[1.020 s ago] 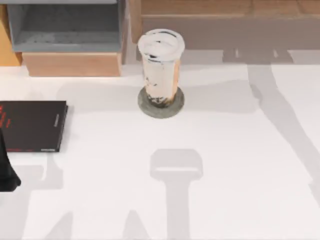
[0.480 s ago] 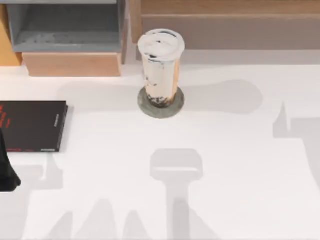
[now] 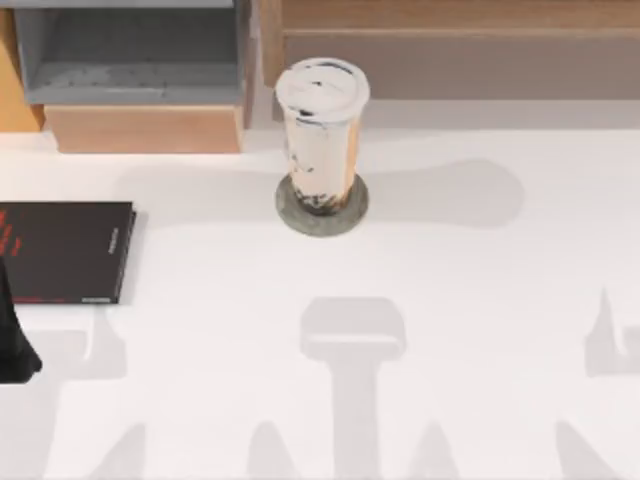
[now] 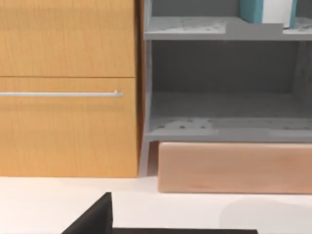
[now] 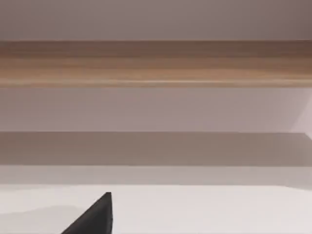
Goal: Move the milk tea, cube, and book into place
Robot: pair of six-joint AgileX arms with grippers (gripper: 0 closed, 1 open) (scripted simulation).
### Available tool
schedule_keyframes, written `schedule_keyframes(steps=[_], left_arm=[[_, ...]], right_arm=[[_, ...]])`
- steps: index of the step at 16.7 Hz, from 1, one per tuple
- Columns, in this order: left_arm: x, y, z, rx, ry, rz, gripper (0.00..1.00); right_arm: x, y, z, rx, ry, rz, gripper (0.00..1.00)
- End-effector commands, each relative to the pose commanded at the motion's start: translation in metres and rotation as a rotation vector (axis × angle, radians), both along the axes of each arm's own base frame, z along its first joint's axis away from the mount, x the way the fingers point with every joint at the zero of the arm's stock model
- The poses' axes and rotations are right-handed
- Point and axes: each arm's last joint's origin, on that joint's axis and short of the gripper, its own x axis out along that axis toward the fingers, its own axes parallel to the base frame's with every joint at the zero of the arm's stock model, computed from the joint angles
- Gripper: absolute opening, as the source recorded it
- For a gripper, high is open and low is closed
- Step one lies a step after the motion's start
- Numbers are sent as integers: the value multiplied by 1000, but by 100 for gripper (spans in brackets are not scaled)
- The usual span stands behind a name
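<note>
I read the milk tea [image 3: 322, 130] standing upright on the grey coaster [image 3: 322, 208], and the teal-and-white box [image 4: 265, 10] on the upper grey shelf [image 4: 214, 28]. I cannot tell either gripper's finger state. Hazard: with the left arm [image 3: 14, 340] just beside the black book [image 3: 65, 250], any blind sweep could shove it.
</note>
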Motion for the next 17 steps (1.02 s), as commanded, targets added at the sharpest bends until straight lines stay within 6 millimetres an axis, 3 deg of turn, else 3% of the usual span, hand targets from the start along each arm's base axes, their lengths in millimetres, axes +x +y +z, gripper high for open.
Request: schedule_keyframes(steps=[2,10,14,17], left_arm=[[0,0,0,0,0,0,100],[0,-1,8,0,-7,-7,100],[8,-4,53,-5,-49,-21,100],[34,-9,99,-13,-66,-25,100]], right_arm=[[0,-1,-11,-4,5,-6,100],[0,-1,-12,-4,6,-7,100],[0,-1,-12,-4,6,-7,100],[0,-1,-12,-4,6,-7,100]])
